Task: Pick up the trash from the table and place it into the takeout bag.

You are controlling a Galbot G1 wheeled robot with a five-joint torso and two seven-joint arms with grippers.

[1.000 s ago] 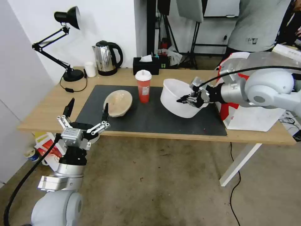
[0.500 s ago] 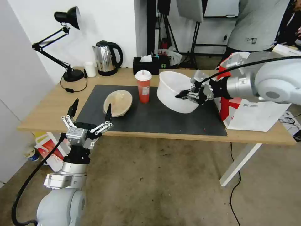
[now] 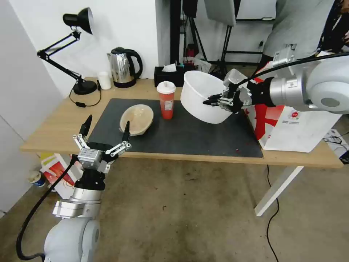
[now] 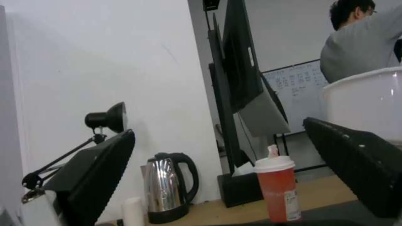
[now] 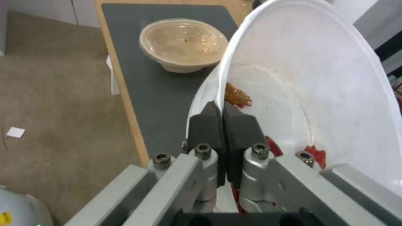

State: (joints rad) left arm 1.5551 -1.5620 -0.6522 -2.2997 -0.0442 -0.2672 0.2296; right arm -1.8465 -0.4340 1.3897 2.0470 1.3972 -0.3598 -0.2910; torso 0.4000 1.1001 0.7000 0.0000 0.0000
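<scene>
An office or lab: whiteboard (image 4: 299,94), desk lamp (image 3: 78,20), kettle (image 3: 123,67), bare concrete floor (image 3: 189,218).

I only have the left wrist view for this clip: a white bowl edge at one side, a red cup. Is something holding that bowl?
Observer: Yes. The right gripper is pinched on the large white bowl's rim, holding it tilted above the table.
Operator: Anything in it?
Observer: Red scraps near the pads.
Operator: And the bag?
Observer: The takeout bag stands at the table's right end, beyond the bowl.
Operator: My own gripper?
Observer: The left gripper is open at the table's near edge, before the beige bowl.
</scene>
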